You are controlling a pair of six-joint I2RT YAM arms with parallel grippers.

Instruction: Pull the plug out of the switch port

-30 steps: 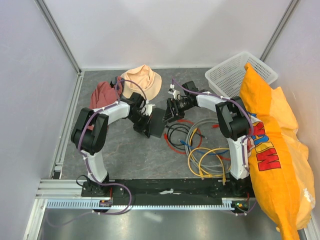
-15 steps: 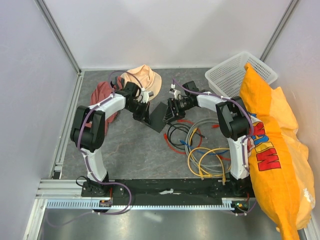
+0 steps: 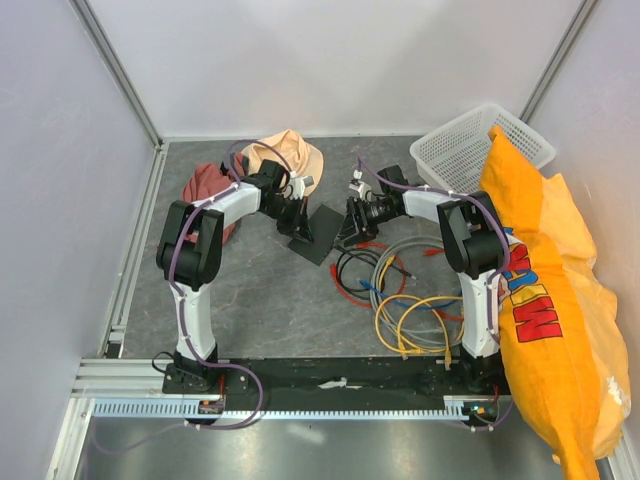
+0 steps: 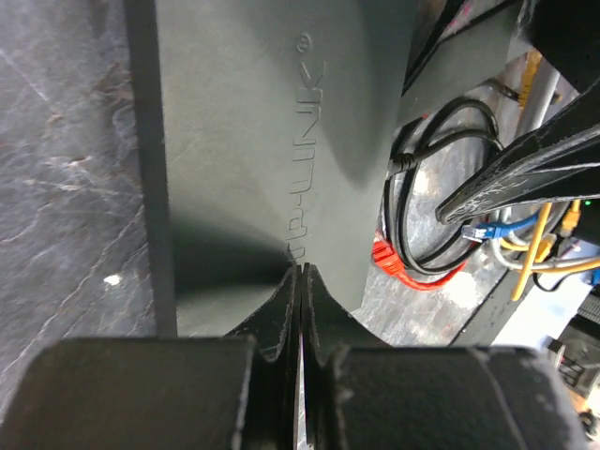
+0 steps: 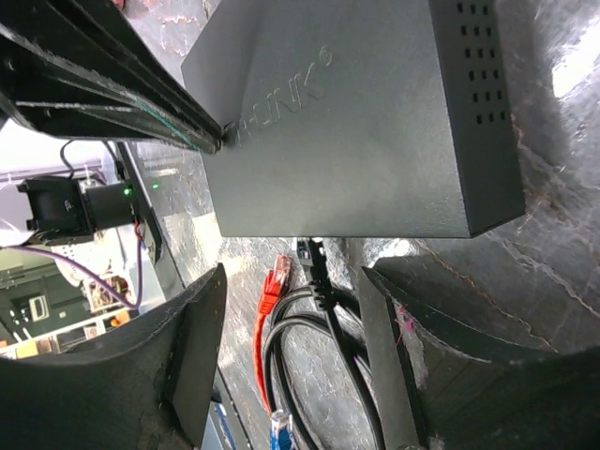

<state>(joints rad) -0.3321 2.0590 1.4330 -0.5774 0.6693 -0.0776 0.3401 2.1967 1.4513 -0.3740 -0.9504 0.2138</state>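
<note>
The switch [image 3: 325, 232] is a flat black box lying on the grey table between the two arms. It also shows in the left wrist view [image 4: 244, 141] and the right wrist view [image 5: 347, 122]. My left gripper [image 3: 300, 228] is shut, and its tips [image 4: 300, 274] rest on the switch's top by the lettering. A black plug [image 5: 314, 261] sits in a port on the switch's near edge, and its cable loops away. My right gripper [image 5: 295, 352] is open, with one finger on each side of the plug, not touching it.
A loose red plug [image 5: 278, 278] lies beside the black one. Coiled grey, yellow and black cables [image 3: 410, 310] lie at front right. A peach hat [image 3: 285, 158] and a maroon cloth [image 3: 205, 190] lie behind the left arm. A white basket [image 3: 470, 145] and an orange bag [image 3: 540, 290] stand at the right.
My left gripper has swung back and right and now rests on the switch's top. The switch has shifted slightly back. My right gripper has edged a little to the right.
</note>
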